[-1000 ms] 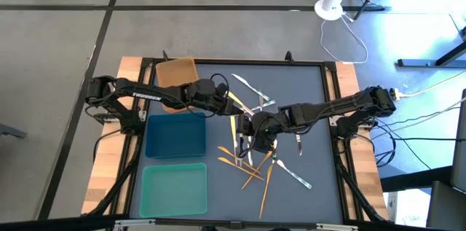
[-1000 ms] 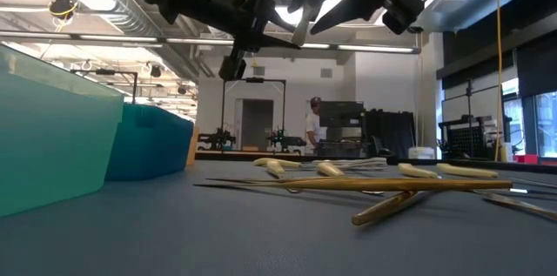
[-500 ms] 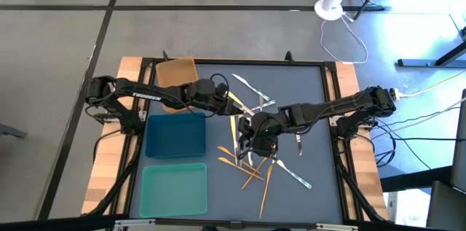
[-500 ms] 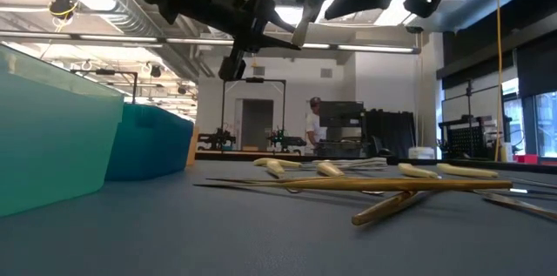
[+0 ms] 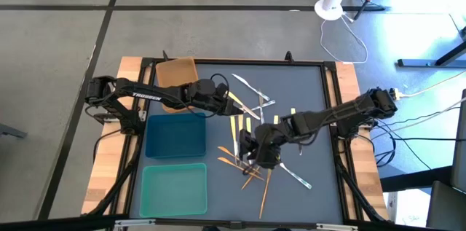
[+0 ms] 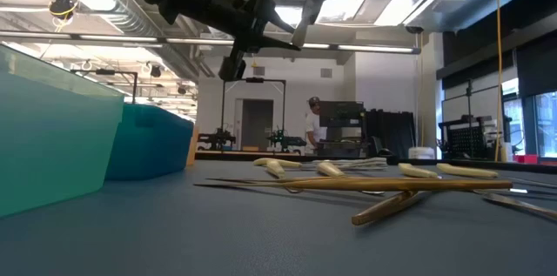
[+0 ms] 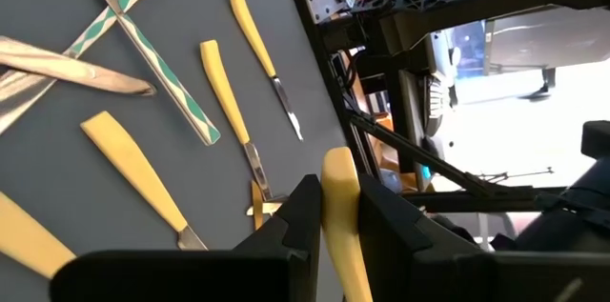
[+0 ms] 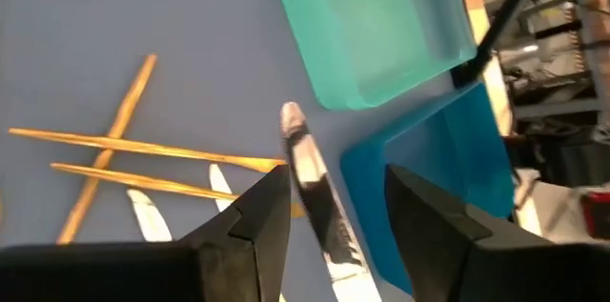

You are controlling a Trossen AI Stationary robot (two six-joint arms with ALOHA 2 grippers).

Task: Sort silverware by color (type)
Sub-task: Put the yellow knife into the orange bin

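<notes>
You're running two matte black, jointed arms with black cables along them; the left arm (image 5: pixel 138 97) carries white TROSSEN lettering, and each wrist ends in dark angular fingers (image 7: pixel 295 221).

Orange-gold utensils (image 6: pixel 383 185) crossed on the table (image 6: pixel 218 241), yellow handles (image 6: pixel 331 169) behind, teal tray (image 6: pixel 52 128) beside.

Silverware (image 5: pixel 251 132) scattered mid-mat; three trays (image 5: pixel 175 135) stacked along left edge.

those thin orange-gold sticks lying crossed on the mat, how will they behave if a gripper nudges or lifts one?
The orange-gold sticks look straight and unbent, so probably stiff. Being thin, likely light. They overlap, so nudging one may shift its neighbours. Lying flat on the mat, they probably leave little edge to pinch.
</notes>
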